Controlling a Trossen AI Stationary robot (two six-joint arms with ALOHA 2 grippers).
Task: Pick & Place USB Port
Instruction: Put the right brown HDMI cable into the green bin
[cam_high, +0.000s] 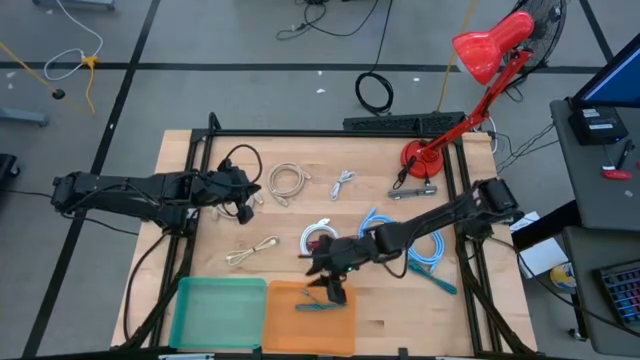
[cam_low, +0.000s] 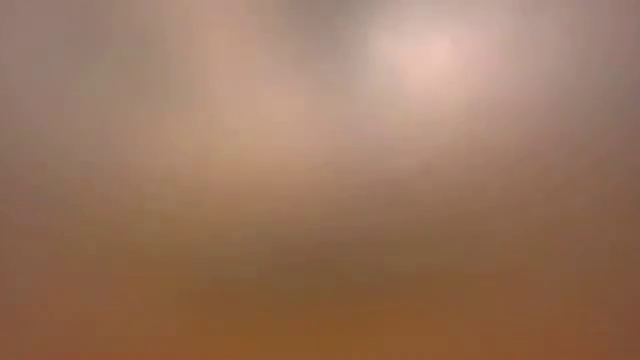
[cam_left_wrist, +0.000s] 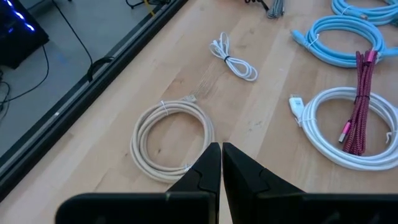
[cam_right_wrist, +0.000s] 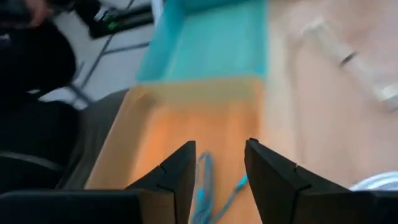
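Note:
A thin teal USB cable (cam_high: 320, 306) lies loose on the floor of the orange tray (cam_high: 342, 330) at the table's near edge. My right gripper (cam_high: 326, 276) hangs open above the tray's far part. In the right wrist view the cable (cam_right_wrist: 205, 186) shows between and below the fingers of my right gripper (cam_right_wrist: 221, 146), apart from them. My left gripper (cam_high: 255, 195) waits shut over the table's left part, close to a beige cable coil (cam_left_wrist: 171, 140). The low view is a blur and shows nothing.
A teal tray (cam_high: 220, 310) stands left of the orange one. On the table lie the beige coil (cam_high: 287, 183), a small white cable (cam_high: 343, 183), a white coil with a red-pink cable (cam_high: 318, 238), blue coils (cam_high: 430, 245) and a beige cable (cam_high: 250, 250). A red lamp (cam_high: 470, 90) stands far right.

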